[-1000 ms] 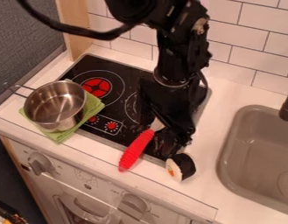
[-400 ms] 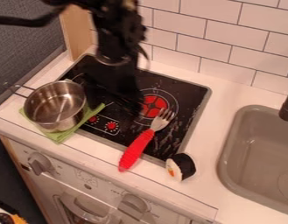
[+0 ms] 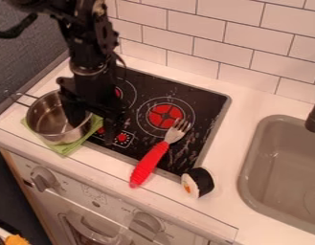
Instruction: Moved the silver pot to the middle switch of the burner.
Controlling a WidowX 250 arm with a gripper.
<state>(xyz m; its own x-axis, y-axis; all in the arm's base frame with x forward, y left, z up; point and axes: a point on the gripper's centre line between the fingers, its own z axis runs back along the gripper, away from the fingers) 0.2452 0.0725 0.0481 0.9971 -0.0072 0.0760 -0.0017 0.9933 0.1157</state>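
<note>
My gripper hangs over the right side of the silver pot, standing open. One finger is down inside the pot's mouth and the other is outside, over the cooktop, with the right rim between them. The pot sits upright on a folded green cloth at the cooktop's left edge, its wire handle pointing to the upper left. On the black cooktop, a round red switch shows just right of the outer finger. The gripper covers part of the left burner and the pot's right wall.
A red-handled fork lies across the cooktop's front edge, its tines near the right red burner. A sushi roll is at the front right corner. The grey sink is at the right, and a tiled wall rises behind.
The gripper has moved left from over the cooktop's right part to the pot's right rim, uncovering the right burner and the fork's tines. The pot has not visibly moved.
</note>
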